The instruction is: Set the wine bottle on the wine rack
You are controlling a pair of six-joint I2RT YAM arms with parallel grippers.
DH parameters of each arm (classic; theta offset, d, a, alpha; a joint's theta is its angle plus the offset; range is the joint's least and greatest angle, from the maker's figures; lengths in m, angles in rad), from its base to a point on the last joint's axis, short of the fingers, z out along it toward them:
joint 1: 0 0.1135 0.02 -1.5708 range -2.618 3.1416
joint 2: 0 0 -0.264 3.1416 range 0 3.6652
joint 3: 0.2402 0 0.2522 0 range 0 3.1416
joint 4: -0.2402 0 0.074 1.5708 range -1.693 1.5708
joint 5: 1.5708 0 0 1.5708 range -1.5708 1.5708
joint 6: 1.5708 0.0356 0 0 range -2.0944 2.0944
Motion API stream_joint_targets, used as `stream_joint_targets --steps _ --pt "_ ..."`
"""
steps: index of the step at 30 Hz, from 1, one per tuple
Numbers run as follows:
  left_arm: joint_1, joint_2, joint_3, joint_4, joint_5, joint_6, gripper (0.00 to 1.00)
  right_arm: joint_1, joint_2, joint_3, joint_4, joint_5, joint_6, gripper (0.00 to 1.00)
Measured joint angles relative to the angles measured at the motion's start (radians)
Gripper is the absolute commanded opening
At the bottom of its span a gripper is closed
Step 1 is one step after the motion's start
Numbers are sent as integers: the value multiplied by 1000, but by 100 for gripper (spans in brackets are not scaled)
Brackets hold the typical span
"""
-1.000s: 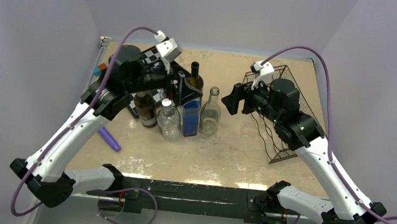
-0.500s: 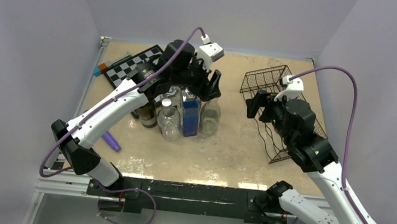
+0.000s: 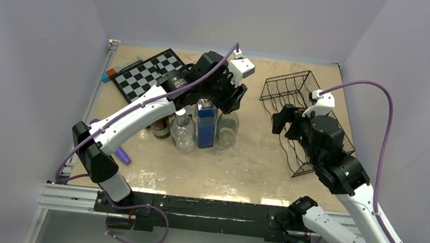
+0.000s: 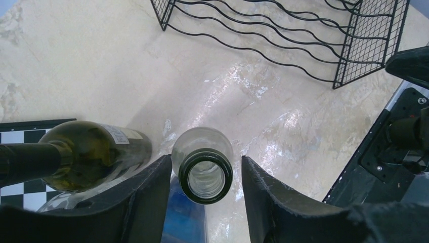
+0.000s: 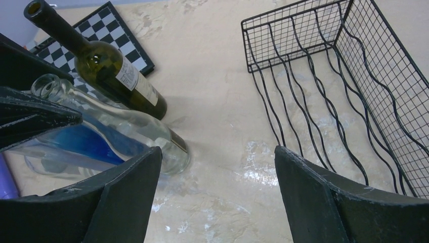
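BOTTLE PICK, BENCH VIEW: The L gripper [image 3: 232,102] hangs over a clear wine bottle [image 4: 205,169]. Its two black fingers [image 4: 144,202] are set narrow either side of the open mouth, w/ a thin gap showing on each side and nothing gripped. The bottle stands upright on the table [image 3: 256,167], long axis vertical, neck and mouth pointing straight up, no cork. It is the right-most of a tight cluster of bottles near table centre. It stands just beside a blue bottle [image 3: 205,123], w/ bare tabletop btwn it and the wine rack [image 5: 288,38] on the R side.

Labels: what looks like a small dark label sits low on the clear bottle's body in the R wrist view. A green bottle [image 5: 114,71] behind it carries a pale paper label, print too small to read. No brand legible anywhere.

Materials: the wine bottle is smooth clear glass w/ a rounded shoulder and thick rim. The blue bottle looks flat-sided, and a stubby clear bottle [image 3: 183,131] stands to its L. The rack is black wire, wavy rods running btwn fine mesh-grid panels. The tabletop is glossy, marbled beige. A black-and-white chessboard [image 3: 145,76] lies flat at far L.

The R gripper [image 3: 281,121] is spread wide and empty, above the table at the rack's L edge.
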Motion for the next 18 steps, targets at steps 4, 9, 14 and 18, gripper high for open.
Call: stream_joint_targets --steps 4,9,14,18 --pt "-2 11 0 9 -19 6 40 0 -15 -6 -13 6 12 86" --pt "-11 18 -6 23 -35 13 0 0 -32 -17 -29 6 24 88" --pt "-18 18 -4 23 -42 23 0 0 -33 -21 -34 3 24 98" --pt "-40 44 48 -24 -56 45 0 0 -44 -32 -18 -64 -10 99"
